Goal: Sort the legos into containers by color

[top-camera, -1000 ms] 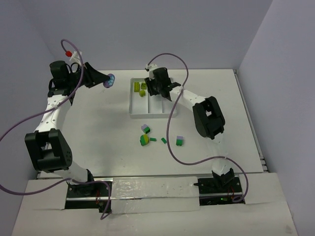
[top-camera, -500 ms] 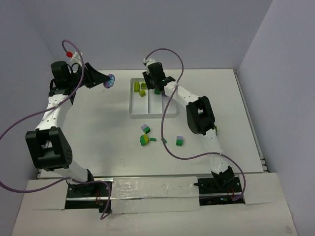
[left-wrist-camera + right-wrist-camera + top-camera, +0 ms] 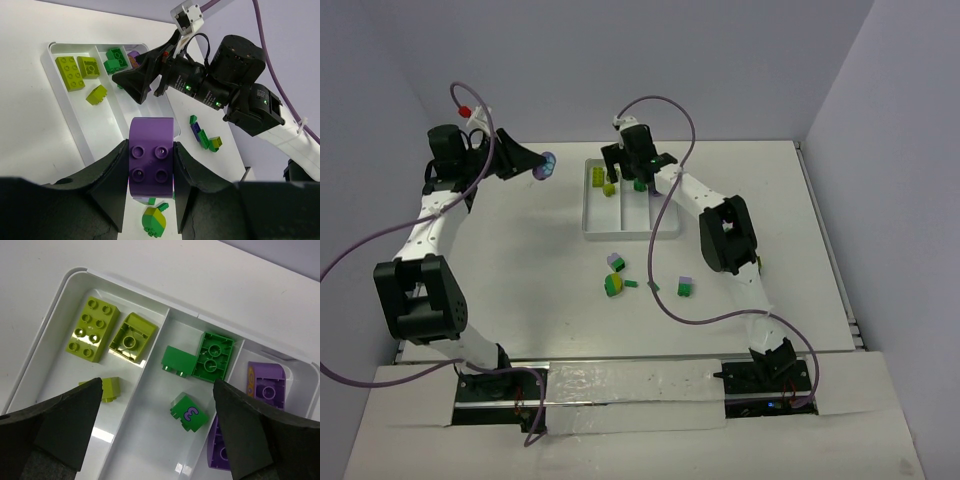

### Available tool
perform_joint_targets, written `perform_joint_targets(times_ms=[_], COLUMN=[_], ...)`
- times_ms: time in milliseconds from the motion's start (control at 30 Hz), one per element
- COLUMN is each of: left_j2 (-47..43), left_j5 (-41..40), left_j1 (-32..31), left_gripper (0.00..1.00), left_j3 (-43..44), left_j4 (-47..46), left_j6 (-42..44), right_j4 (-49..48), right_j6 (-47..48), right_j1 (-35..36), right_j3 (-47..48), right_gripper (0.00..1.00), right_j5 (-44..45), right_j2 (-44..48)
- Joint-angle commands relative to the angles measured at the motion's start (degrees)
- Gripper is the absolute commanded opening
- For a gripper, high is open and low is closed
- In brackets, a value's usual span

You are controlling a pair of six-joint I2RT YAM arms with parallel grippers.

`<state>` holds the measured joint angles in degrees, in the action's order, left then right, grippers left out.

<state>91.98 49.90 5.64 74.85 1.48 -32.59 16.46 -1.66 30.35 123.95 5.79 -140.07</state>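
Observation:
My right gripper (image 3: 159,386) (image 3: 625,178) hangs open over the far end of the white tray (image 3: 70,281) (image 3: 588,226). Beneath it, a green lego with a purple mark (image 3: 189,413) lies loose in the middle container. Yellow-green legos (image 3: 93,330) fill the left container, two more green legos (image 3: 215,356) lie in the middle one, and purple legos (image 3: 266,384) lie in the right one. My left gripper (image 3: 151,165) (image 3: 542,165) is raised left of the tray, shut on a purple lego (image 3: 151,150). Several loose legos (image 3: 613,284) lie on the table in front of the tray.
The loose group includes a lilac-and-green stack (image 3: 616,262), a rounded green and yellow-green piece, two small green bits (image 3: 653,287) and a lilac-topped green stack (image 3: 685,288). Purple cables loop over both arms. White walls close in the table.
The right gripper swung to the tray's far end and opened, and the marked green lego now lies in the middle container. The left arm has hardly moved with its purple lego.

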Motion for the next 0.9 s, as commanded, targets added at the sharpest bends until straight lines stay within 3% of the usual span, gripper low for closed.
perform_joint_targets(times_ms=[0,233,400,667,867], left_j2=[0.5,2.1,7.9,20.6,31.4], left_j5=[-1.8,-9.4,-16.1,-29.2,-44.9], left_j1=[-2.4,-13.6,-20.1,-30.0,-35.8], left_gripper=[0.00,0.00,0.00,0.00,0.00], left_j3=[2.3,4.9,8.5,16.8,28.6], left_j4=[-1.7,0.6,-2.9,-2.9,3.2], left_j6=[2.2,8.2,6.3,4.1,-4.2], right_j4=[-3.6,-9.1,-7.7,-4.0,-3.3], right_j6=[-1.8,-5.9,-5.4,-3.6,-3.6], right_j1=[-0.6,-3.9,-12.5,-23.3,-27.3], right_j3=[-4.8,-22.4,-37.0,-48.8,-55.3], right_gripper=[1.00,1.00,1.00,1.00,1.00], right_j5=[-2.7,-5.5,-1.2,-2.6,-4.2], right_j2=[5.2,28.1,44.5,56.9,62.7])
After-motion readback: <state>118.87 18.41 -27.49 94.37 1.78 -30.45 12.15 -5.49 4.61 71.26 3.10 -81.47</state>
